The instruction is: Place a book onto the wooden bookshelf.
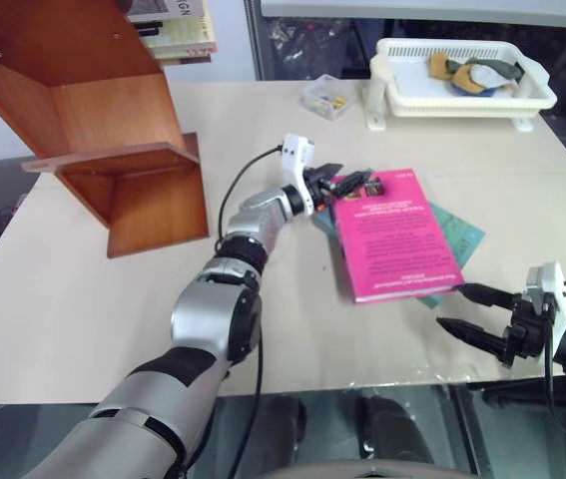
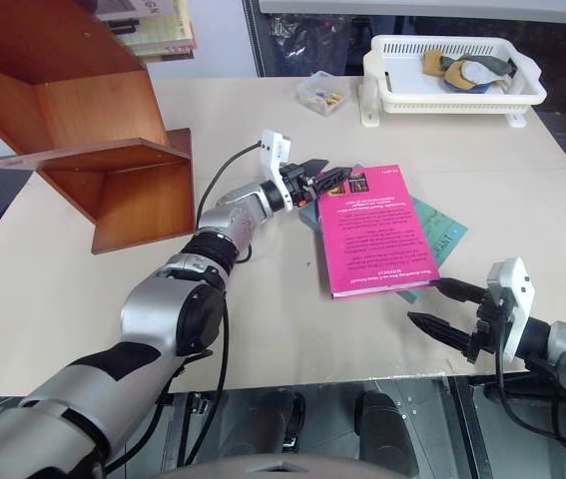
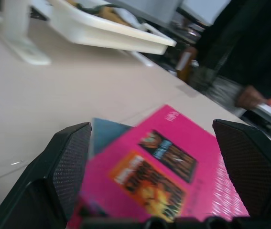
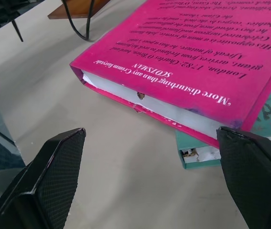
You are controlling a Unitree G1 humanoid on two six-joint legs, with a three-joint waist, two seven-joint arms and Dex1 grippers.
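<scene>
The book [image 1: 392, 238] lies flat atop a teal book [image 1: 459, 236], its far short edge just ahead of the left gripper [image 1: 347, 183]'s spread fingers, its near edge ahead of the equally spread right gripper [image 1: 470, 311].

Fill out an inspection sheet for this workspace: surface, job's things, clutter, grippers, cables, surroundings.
Surface: pale table, glossy cover.
Job's things: pink book lies flat on a teal book, not lifted; wooden bookshelf at the table's far left, pale books on its top level.
Clutter: white basket tray holding small items; small clear box beside it.
Grippers: left gripper open at the pink book's far edge; right gripper open, near its front corner, not touching.
Cables: black cable looping along the left arm.
Surroundings: person in dark clothes beyond the table.
</scene>
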